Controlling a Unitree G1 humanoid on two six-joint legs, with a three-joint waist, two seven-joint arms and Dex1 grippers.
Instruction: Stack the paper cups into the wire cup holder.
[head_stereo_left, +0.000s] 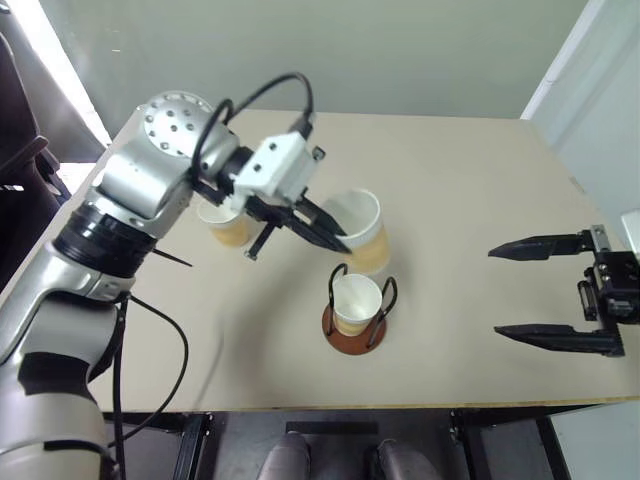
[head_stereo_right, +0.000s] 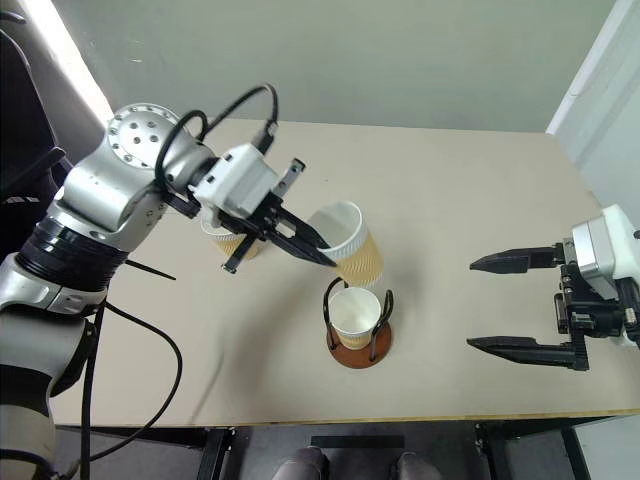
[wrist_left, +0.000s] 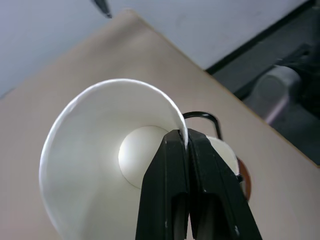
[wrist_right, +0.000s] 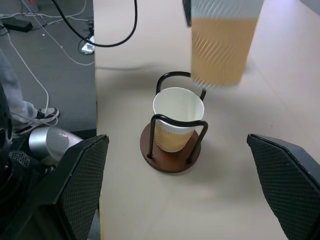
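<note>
My left gripper (head_stereo_left: 335, 236) is shut on the rim of a paper cup (head_stereo_left: 362, 232), holding it tilted in the air just above and behind the wire cup holder (head_stereo_left: 354, 325). The left wrist view looks into this cup (wrist_left: 105, 160), with its wall pinched between the black fingers (wrist_left: 165, 195). The holder, a reddish-brown disc with black wire loops, stands near the table's front edge and has one cup (head_stereo_left: 356, 303) seated upright in it. Another cup (head_stereo_left: 226, 224) stands on the table behind my left hand, partly hidden. My right gripper (head_stereo_left: 548, 293) hangs open and empty at the right.
The beige table (head_stereo_left: 470, 190) reaches back to a pale wall. Its front edge lies just below the holder. A black cable (head_stereo_left: 160, 330) hangs from my left arm over the table's left side. In the right wrist view, cables and a person's shoe (wrist_right: 35, 122) lie on the floor.
</note>
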